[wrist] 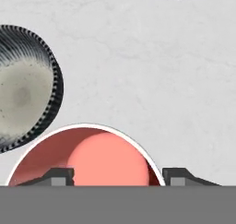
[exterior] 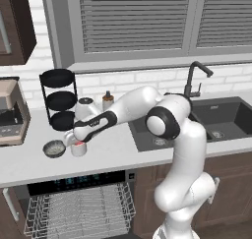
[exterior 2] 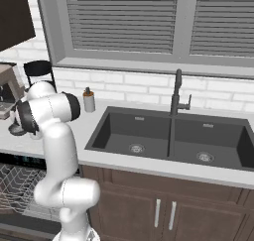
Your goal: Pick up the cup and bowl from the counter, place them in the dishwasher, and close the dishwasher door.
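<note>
Cup point(wrist: 87, 156): sat on the surface point(wrist: 152, 71) just beside the bowl point(wrist: 25, 87), right under the pincer point(wrist: 117, 178).
Handling: looked light, rigid and smooth, likely slippery; best taken across the rim wall.
Pincer: fingers part open, one inside the rim, one outside; nothing gripped yet.
Bowl: shallow, rigid; take by the rim.
Count: one cup, one bowl.

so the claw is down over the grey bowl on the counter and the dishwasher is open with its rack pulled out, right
Not quite: the claw is down over the cup, the white one with the red inside, as the hand view shows. The grey bowl sits beside the cup, apart from it, on the counter. The dishwasher is open with its rack pulled out.
</note>
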